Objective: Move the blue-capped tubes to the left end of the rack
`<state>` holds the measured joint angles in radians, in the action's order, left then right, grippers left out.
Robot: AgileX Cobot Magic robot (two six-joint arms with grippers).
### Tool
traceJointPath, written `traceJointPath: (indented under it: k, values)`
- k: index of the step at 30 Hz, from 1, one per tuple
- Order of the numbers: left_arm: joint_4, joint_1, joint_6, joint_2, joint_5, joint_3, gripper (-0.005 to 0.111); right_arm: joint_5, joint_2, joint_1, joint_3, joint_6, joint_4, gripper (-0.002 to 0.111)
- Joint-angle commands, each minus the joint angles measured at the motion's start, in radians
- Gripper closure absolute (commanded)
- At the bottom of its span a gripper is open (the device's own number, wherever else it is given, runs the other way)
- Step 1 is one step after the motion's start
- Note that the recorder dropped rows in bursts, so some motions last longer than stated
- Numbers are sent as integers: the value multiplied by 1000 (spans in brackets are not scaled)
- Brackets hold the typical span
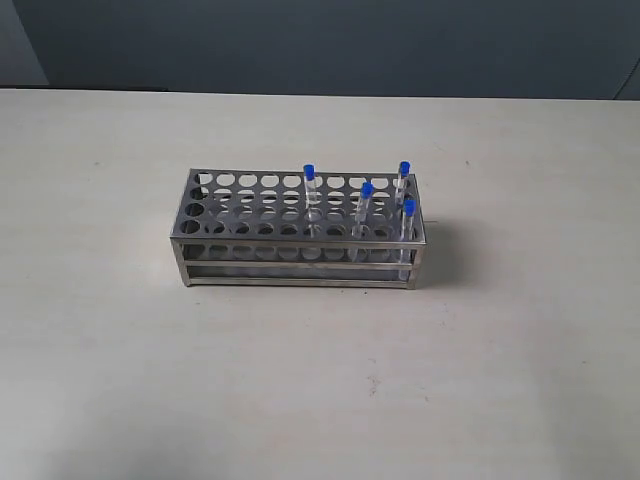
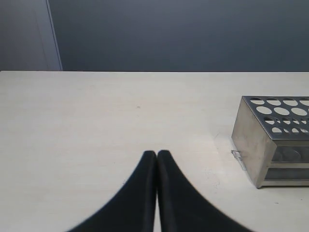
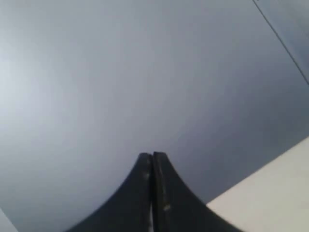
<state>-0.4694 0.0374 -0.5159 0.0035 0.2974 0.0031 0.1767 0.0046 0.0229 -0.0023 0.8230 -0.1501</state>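
A silvery metal rack point(image 1: 290, 262), its top plate pierced with rows of round holes, stands mid-counter point(image 1: 120, 350), which is pale and matte. Four thin, clear blue-capped tubes point(image 1: 312, 195) stand upright in the rack's right half. The smooth black left pincer point(image 2: 156, 154) and right pincer point(image 3: 152, 155) each have tips pressed together, empty.

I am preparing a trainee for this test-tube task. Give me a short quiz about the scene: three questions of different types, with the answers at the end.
1. How many blue-capped tubes stand in the rack?
2. True or false: the left gripper holds a tube.
3. In the exterior view, where are the tubes? A) at the rack's left end; B) from its middle to its right end; C) outside the rack.

Key: 1. four; 2. false, it is shut and empty; 3. B.
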Motion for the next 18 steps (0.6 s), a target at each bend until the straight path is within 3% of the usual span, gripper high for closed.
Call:
traceJointPath:
  k: [1,8,13,15,18]
  values:
    - [1,6,-1,-4,-7,-3,106,101,-5,2,2,-2,3,109]
    - [1,6,-1,-4,-9,-3,106,216,-5,2,2,0,8,109]
    - [1,6,-1,-4,-9,-3,106,322,-5,0,2,-53,171,109]
    - [1,6,-1,-4,-9,-3,106,327,-5,0,2,-10,227,109]
    - [1,6,-1,-4,-7,-3,106,197,5,2,-46,6,117,109]
